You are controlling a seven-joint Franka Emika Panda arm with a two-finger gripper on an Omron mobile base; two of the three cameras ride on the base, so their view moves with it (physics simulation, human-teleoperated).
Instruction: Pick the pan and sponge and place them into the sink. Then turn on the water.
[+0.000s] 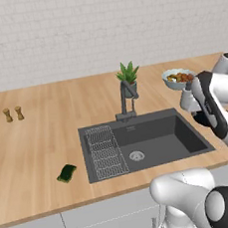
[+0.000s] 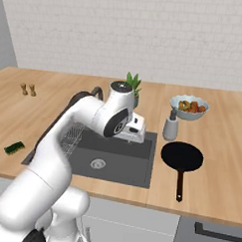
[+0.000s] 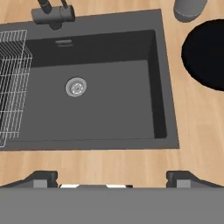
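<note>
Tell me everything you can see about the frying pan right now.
The pan is round, shallow and matte black, with a long thin dark handle pointing toward the counter's front edge. It lies flat on the wooden counter, right of the sink, just in front of a grey soap dispenser. Nothing grips it.

A rendered kitchen: a dark sink [image 1: 189,137] with faucet [image 1: 127,100] is set into a wooden countertop [image 1: 39,144] over grey cabinets. A white brick wall [image 1: 76,30] stands behind, with a bowl of food [image 2: 189,107] and frying pan [image 2: 181,157] nearby.

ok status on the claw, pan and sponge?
Claw open, empty, above the sink. Pan on counter right of sink, sponge on counter left. Soap dispenser close behind pan.
</note>
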